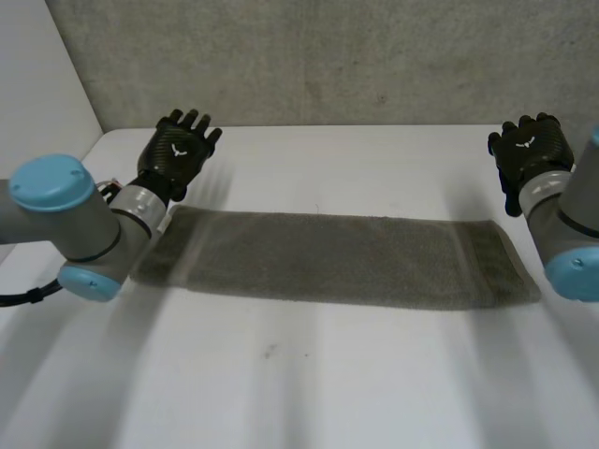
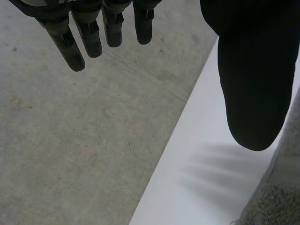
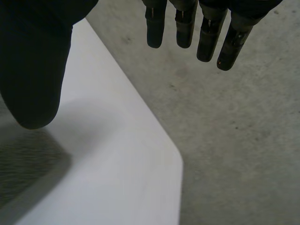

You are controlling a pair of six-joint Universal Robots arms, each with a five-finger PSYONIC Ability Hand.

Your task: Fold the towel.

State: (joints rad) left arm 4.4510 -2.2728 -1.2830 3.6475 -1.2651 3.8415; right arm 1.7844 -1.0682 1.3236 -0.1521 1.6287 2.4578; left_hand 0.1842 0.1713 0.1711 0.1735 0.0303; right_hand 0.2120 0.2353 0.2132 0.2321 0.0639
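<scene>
The towel (image 1: 328, 257) lies flat as a long strip on the table (image 1: 299, 383). Left hand (image 1: 178, 150) and right hand (image 1: 532, 150) hover beyond the towel's ends, fingers released, grasping nothing. Step in hand, as judged: approach. The next move calls for lowering each hand to a towel end and pinching it.

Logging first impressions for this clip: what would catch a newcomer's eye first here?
A long grey towel lies flat in a strip across the middle of the white table. The black left hand and right hand are open, one past each end of the towel toward the table's far edge, holding nothing.
</scene>
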